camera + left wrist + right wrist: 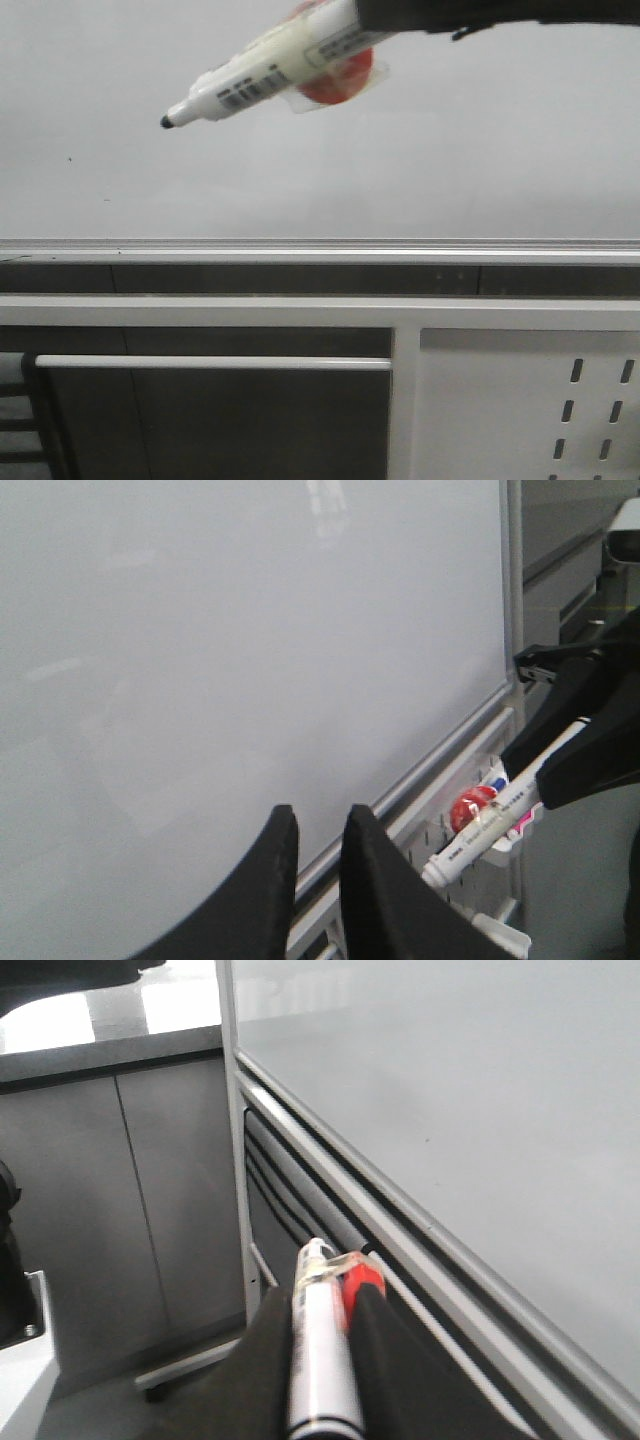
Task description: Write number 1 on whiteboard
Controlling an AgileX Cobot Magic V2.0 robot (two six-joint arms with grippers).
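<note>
The whiteboard (400, 170) fills the upper front view, its silver bottom rail (320, 250) running across. No number 1 is in view on it. My right gripper (320, 1295) is shut on a white marker (270, 65) with a red piece (335, 85) taped to its side. The marker's black tip (166, 122) points left and down in front of the board; whether it touches I cannot tell. In the left wrist view the marker (490, 825) shows near the board's (250, 630) rail. My left gripper (318, 825) has its fingers narrowly apart, holding nothing.
A white perforated metal panel (530, 400) sits below the rail at the right. Small dark specks (70, 158) mark the board's left side. Grey cabinet doors (120, 1210) stand beyond the board's end. The right arm (590, 740) shows dark in the left wrist view.
</note>
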